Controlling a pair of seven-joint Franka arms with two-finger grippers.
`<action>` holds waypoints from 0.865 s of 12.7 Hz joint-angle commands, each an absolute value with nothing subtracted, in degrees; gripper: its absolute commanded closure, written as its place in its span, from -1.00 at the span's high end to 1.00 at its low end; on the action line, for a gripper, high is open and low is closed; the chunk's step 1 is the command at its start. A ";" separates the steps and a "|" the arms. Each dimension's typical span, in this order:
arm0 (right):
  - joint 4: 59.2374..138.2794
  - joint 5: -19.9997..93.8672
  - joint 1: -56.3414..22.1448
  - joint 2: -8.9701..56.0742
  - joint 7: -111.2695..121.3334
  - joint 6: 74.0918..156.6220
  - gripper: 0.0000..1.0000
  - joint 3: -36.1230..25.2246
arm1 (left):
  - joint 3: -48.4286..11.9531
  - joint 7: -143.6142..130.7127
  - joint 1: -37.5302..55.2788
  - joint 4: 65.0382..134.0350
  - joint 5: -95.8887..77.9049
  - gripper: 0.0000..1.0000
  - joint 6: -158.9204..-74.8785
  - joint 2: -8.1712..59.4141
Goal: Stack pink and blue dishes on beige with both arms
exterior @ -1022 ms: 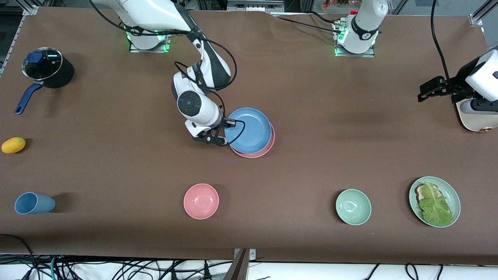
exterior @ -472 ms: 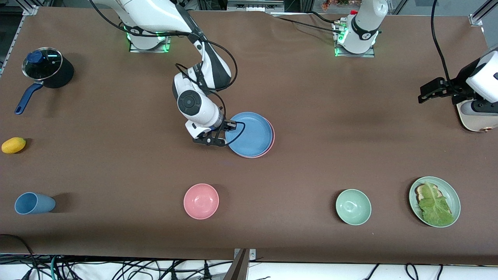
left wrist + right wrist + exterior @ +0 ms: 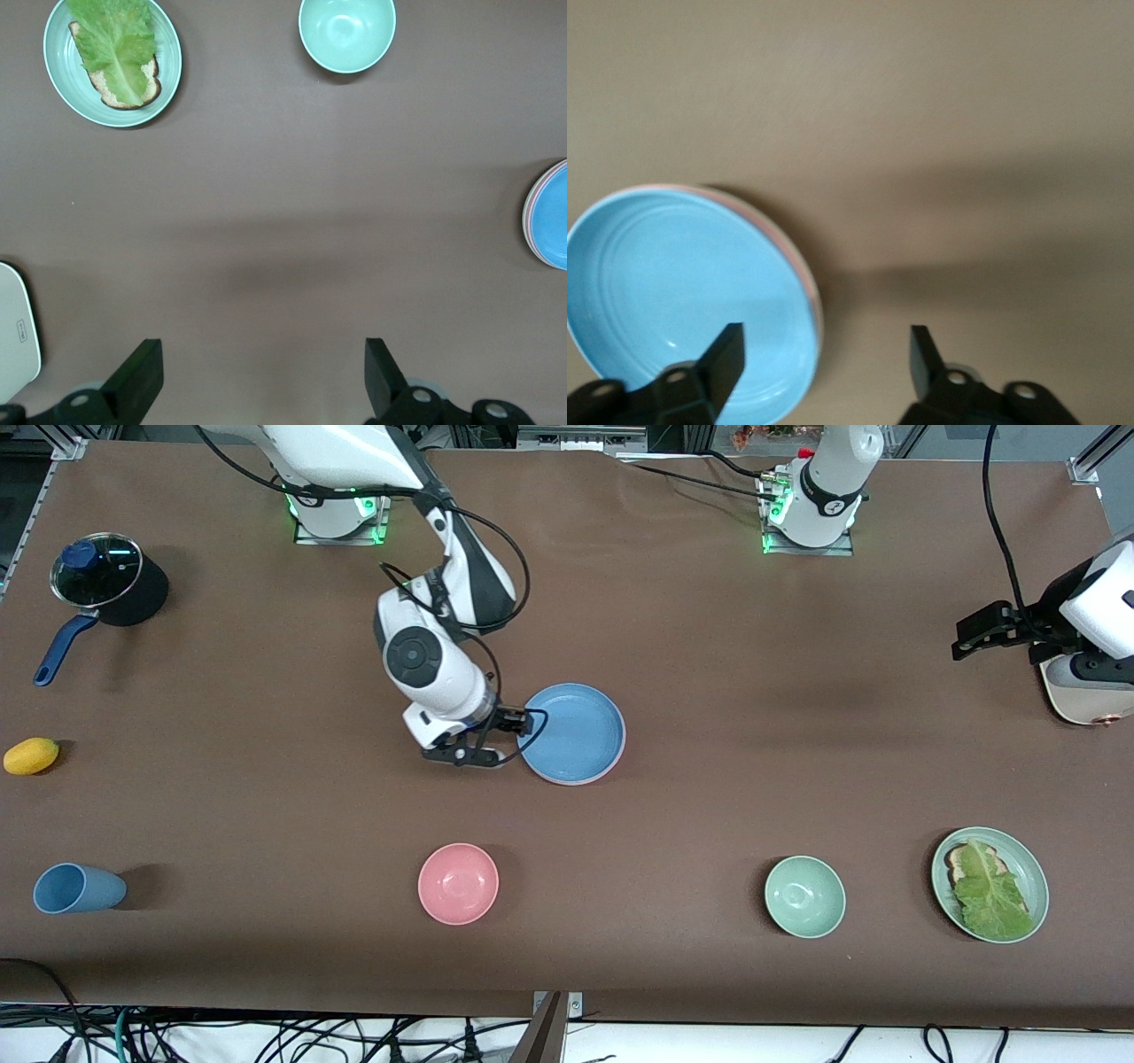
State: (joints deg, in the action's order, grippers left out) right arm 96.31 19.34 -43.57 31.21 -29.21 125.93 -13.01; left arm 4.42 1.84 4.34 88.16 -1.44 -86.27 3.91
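The sky-blue plate [image 3: 574, 732] lies flat on the salmon-pink plate, of which only a thin rim [image 3: 620, 748] shows around it, in the middle of the table. No beige plate shows in any view. My right gripper [image 3: 514, 740] is open at the stack's edge toward the right arm's end. In the right wrist view one finger [image 3: 725, 354] is over the blue plate [image 3: 673, 292] and the other is over bare table, with the pink rim [image 3: 799, 266] between them. My left gripper [image 3: 967, 633] waits open beside the toaster, holding nothing [image 3: 261, 372].
A pink bowl [image 3: 458, 883], a blue cup [image 3: 75, 888], a green bowl [image 3: 804, 896] and a green plate with lettuce on toast [image 3: 990, 884] stand along the near side. The cream toaster [image 3: 1085, 691], a black pot [image 3: 106, 584] and a yellow fruit [image 3: 31, 755] sit at the ends.
The blue plate, held off-centre over the pink one, has come down and now sits square on it. My right gripper has let go and drawn back a little. The left arm stays still.
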 commanded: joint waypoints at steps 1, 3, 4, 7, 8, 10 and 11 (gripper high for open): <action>97.03 14.88 -43.86 23.67 -25.95 116.66 1.00 -19.13 | 4.39 3.69 4.13 86.04 -1.23 1.00 -84.99 5.01; 96.68 10.91 -43.86 18.83 -20.33 110.86 1.00 -25.72 | 4.48 3.69 4.04 86.04 -1.23 1.00 -84.99 5.01; 96.51 10.72 -43.86 16.37 -15.60 108.48 1.00 -29.32 | 4.48 3.69 4.04 86.04 -1.23 1.00 -84.99 5.01; 91.52 10.90 -43.86 12.31 -7.04 95.25 1.00 -40.13 | 4.48 3.69 4.04 86.04 -1.23 1.00 -84.99 5.10; 88.01 10.99 -43.51 12.39 -6.68 88.49 1.00 -43.21 | 4.48 3.69 4.04 86.04 -1.23 1.00 -84.99 5.10; 80.54 9.42 -43.33 13.53 -3.80 78.35 1.00 -45.87 | 4.48 3.60 4.04 85.96 -1.23 1.00 -84.99 5.10; 79.12 7.75 -43.07 13.71 -1.69 77.88 1.00 -45.79 | 4.48 3.52 4.04 86.04 -1.32 1.00 -84.99 5.10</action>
